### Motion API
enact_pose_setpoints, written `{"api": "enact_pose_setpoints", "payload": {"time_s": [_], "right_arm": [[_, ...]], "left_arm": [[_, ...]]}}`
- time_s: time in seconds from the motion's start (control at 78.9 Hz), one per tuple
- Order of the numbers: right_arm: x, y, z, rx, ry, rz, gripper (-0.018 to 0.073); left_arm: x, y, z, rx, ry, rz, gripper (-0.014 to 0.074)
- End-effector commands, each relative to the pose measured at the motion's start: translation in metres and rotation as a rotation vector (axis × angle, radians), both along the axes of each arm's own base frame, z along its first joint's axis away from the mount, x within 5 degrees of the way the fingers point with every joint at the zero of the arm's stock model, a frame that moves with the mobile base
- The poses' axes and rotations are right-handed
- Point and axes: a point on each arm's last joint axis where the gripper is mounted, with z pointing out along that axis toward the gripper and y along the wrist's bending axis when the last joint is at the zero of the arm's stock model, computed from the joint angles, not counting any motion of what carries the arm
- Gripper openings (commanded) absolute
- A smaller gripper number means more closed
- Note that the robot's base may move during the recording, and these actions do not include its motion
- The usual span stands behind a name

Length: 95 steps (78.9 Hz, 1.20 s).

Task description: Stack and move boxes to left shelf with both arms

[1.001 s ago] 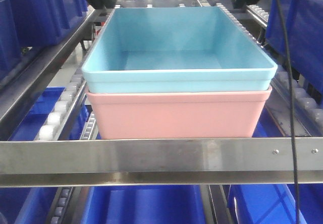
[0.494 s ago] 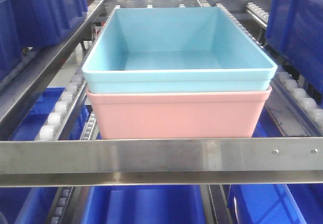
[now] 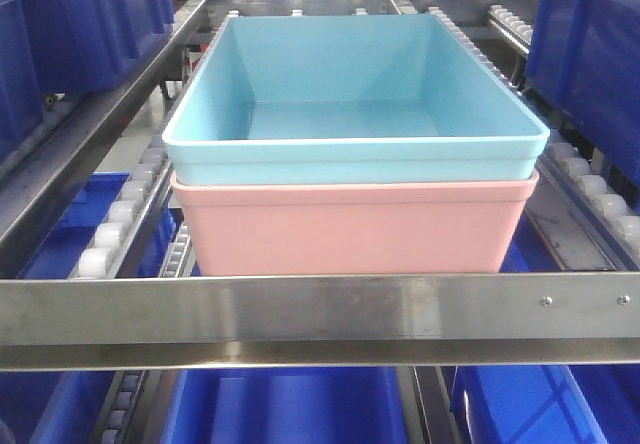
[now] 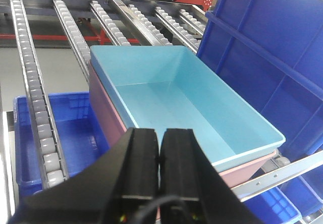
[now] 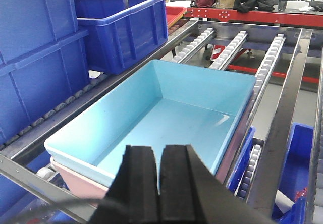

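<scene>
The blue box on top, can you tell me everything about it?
The light blue box is a smooth plastic bin with a rounded rim, rectangular, open at the top and empty inside. It sits level, nested in the pink box beneath it, on the steel shelf between the roller rails. Neither tool touches it.

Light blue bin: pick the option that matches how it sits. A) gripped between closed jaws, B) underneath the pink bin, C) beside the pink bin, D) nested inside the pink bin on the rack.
D: the light blue bin sits nested in the pink bin, behind the rack's front bar; neither gripper touches it.
</scene>
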Motion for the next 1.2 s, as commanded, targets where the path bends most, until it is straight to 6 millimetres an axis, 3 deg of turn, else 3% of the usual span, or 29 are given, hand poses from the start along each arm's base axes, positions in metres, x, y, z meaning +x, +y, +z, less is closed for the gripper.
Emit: {"api": "enact_pose_setpoints", "payload": {"time_s": [0.0, 0.165, 0.317, 0.393, 0.532, 0.671, 0.925, 1.191], "right_arm": [[-0.003, 0.003, 0.016, 0.032, -0.091, 0.04, 0.0049], [-0.003, 0.003, 0.015, 0.031, -0.089, 0.041, 0.0049], [-0.002, 0.001, 0.001, 0.021, -0.037, 0.021, 0.0049], [-0.002, -0.009, -0.006, 0.04, 0.009, -0.064, 0.0049], [-0.009, -0.028, -0.017, 0.031, -0.078, -0.236, 0.0049], [-0.013, -0.043, -0.035, 0.018, -0.174, -0.405, 0.0049], [-0.027, -0.05, -0.075, 0.059, -0.216, -0.489, 0.0049], [-0.034, -0.051, -0.076, 0.063, -0.233, -0.489, 0.0049]], "left_arm": [[-0.003, -0.002, 0.018, -0.059, -0.096, -0.04, 0.0], [-0.003, -0.002, 0.018, -0.059, -0.096, -0.04, 0.0], [-0.003, -0.002, 0.018, -0.059, -0.096, -0.04, -0.0001], [-0.003, -0.002, 0.018, -0.059, -0.096, -0.04, -0.0001], [-0.003, -0.003, 0.017, -0.058, -0.094, -0.04, -0.0001], [-0.003, -0.003, 0.017, -0.058, -0.094, -0.04, -0.0001], [-0.003, -0.003, 0.017, -0.058, -0.094, -0.04, -0.0001], [-0.003, -0.003, 0.017, -0.057, -0.093, -0.04, -0.0001]]}}
